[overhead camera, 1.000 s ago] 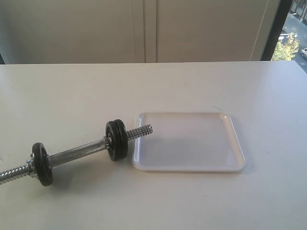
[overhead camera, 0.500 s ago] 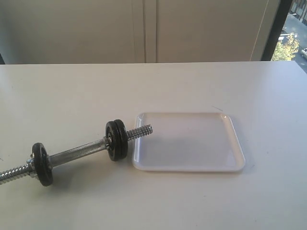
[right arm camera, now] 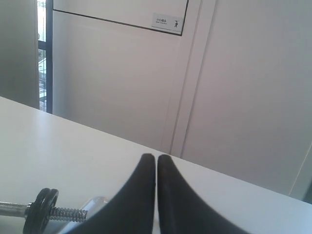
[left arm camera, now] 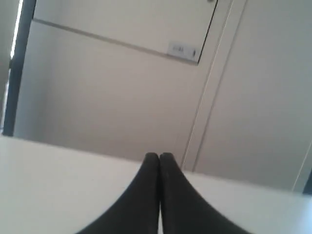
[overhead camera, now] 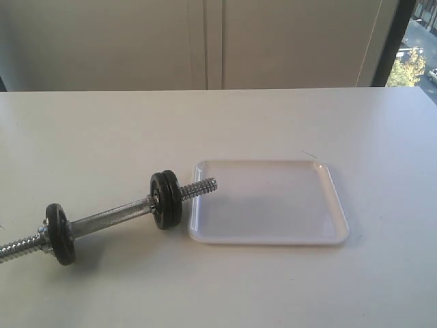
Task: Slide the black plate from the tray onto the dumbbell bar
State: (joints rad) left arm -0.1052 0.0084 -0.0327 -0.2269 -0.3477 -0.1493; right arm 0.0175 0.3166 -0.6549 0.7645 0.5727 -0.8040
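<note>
Sitting apart from right gripper [right arm camera: 156,157]: black plate [right arm camera: 40,210]

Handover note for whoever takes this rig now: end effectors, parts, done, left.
Left end effector: shut, empty, outside the exterior view.
Right end effector: the same.
Dumbbell bar lies on the table left of the tray, threaded tip at its rim.
Black plate is on the bar beside the tray; a second plate near the far end.
Done: no plate in the tray. Left: nothing apparent.

A white table [overhead camera: 102,130] runs back to pale wall panels [overhead camera: 287,41], one bearing a small sign [right arm camera: 167,21], beside a window [overhead camera: 412,58] showing trees.
</note>
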